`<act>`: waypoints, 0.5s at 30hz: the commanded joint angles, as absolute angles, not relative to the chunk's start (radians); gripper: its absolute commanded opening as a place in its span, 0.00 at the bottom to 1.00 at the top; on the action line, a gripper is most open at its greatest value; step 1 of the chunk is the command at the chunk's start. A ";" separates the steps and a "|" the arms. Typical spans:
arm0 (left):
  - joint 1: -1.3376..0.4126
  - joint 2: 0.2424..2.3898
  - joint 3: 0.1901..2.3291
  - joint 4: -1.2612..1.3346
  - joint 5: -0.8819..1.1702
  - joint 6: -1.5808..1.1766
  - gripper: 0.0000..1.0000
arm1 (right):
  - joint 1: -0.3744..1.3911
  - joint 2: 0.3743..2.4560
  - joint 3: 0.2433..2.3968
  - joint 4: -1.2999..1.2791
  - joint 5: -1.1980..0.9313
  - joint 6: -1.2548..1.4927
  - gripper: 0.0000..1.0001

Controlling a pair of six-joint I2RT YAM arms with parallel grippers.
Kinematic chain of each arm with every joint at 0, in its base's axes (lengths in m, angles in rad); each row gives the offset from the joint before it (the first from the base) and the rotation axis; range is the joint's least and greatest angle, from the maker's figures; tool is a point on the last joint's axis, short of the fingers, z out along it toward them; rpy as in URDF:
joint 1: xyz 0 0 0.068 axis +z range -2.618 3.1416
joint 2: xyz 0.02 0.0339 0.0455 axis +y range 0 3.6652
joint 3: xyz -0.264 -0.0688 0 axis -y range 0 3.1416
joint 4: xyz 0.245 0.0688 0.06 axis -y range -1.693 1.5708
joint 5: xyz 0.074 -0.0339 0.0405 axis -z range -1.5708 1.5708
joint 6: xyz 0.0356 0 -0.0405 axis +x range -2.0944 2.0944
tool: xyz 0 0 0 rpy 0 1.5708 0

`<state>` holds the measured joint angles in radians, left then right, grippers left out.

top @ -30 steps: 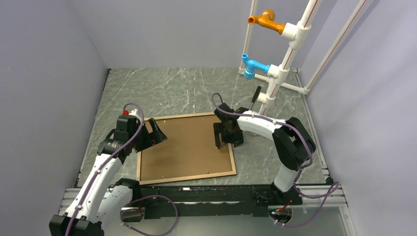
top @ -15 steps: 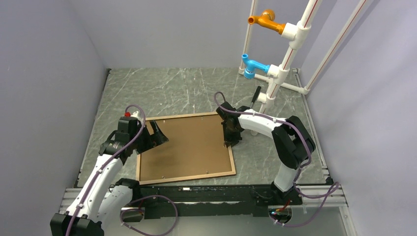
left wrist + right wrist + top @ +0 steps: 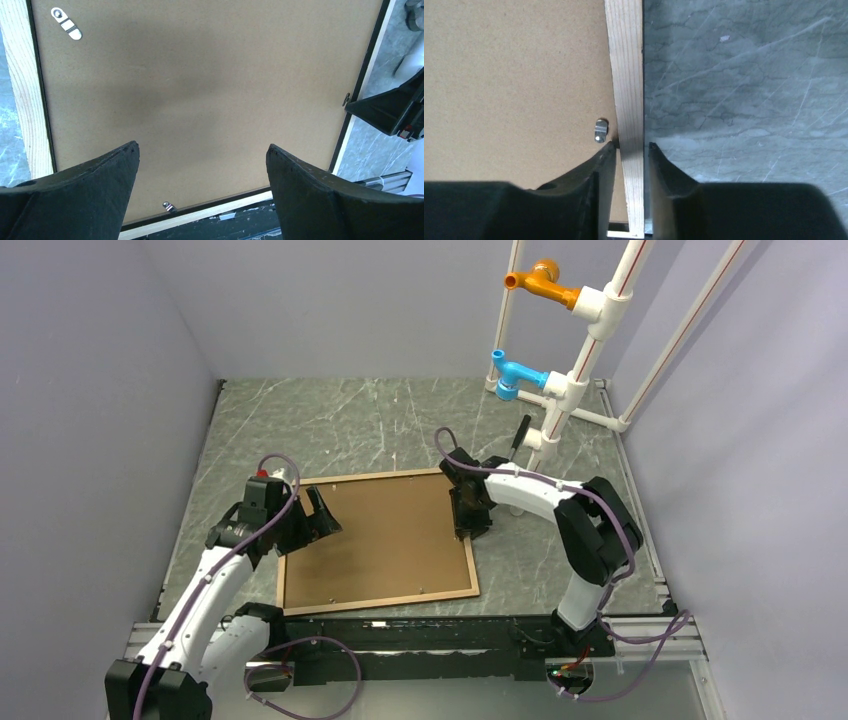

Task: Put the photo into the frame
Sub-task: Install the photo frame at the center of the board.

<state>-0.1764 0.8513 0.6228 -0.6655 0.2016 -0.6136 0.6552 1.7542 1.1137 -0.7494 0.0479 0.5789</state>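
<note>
Right wrist: we are clamping right gripper on the frame rail; left gripper hanging jaws-apart over backing board; photo not showing, so loading is pending.

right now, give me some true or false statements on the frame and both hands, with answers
1. The right hand is closed on the frame at its right rail. True.
2. The left hand grips the left rail. False: it hangs open over the backing board, holding nothing.
3. The frame lies front side up. False: its wooden back faces up, with the backing board set in it.
4. A metal clip sits on the board right beside the right hand. True.
5. An orange fitting is mounted higher than a blue fitting on the pipe rack. True.
</note>
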 commanded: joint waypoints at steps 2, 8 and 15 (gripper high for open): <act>-0.179 0.859 0.647 -0.656 0.186 -0.593 0.99 | 0.658 1.654 1.101 -0.736 0.005 0.585 0.46; -0.179 0.868 0.647 -0.653 0.188 -0.591 0.99 | 0.658 1.699 1.143 -0.727 0.005 0.583 0.62; -0.179 0.876 0.650 -0.660 0.186 -0.585 0.99 | 0.656 1.812 1.169 -0.725 0.039 0.600 0.58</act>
<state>-0.1764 0.8703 0.6228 -0.6632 0.1940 -0.6086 0.6559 1.7710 1.1427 -0.7300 0.0170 0.5846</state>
